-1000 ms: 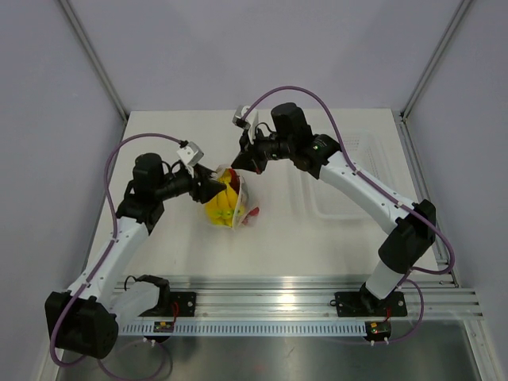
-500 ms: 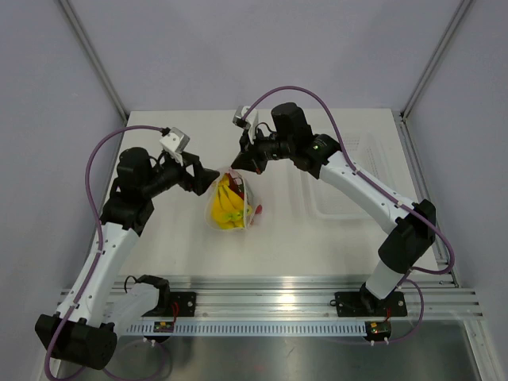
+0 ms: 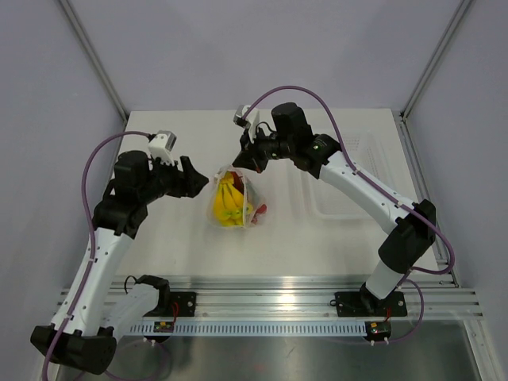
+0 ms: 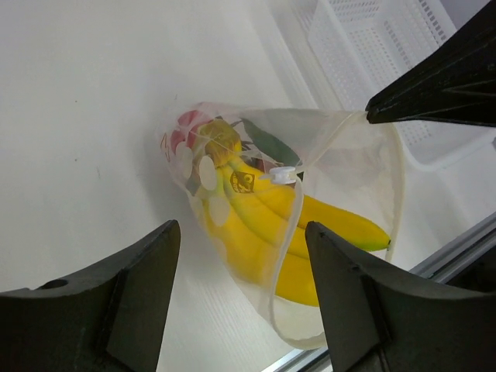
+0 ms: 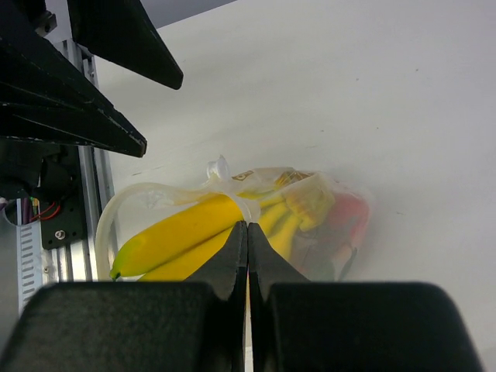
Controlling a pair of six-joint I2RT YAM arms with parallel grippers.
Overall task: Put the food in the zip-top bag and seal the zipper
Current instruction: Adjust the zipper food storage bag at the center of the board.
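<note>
The zip-top bag (image 3: 235, 205) hangs from its top edge, its base near the table. Inside are the food's yellow bananas (image 3: 228, 202) and red strawberries (image 3: 255, 211). My right gripper (image 3: 237, 164) is shut on the bag's top edge, where the zipper (image 5: 155, 191) strip loops away. In the right wrist view the shut gripper (image 5: 248, 231) pinches that edge above the bananas (image 5: 182, 232) and strawberries (image 5: 350, 215). My left gripper (image 3: 202, 181) stands open just left of the bag, apart from it. Its wrist view looks between the open gripper (image 4: 243, 306) into the bag's mouth (image 4: 341, 194) at the bananas (image 4: 271, 221).
A clear rigid tray (image 3: 375, 143) lies at the table's right side, under the right arm, and shows as a white grid (image 4: 387, 35) in the left wrist view. An aluminium rail (image 3: 286, 290) runs along the near edge.
My left gripper has let go of the bag's edge, opened and drawn back to the left. The bag now hangs from the right gripper alone, which has stayed put.
</note>
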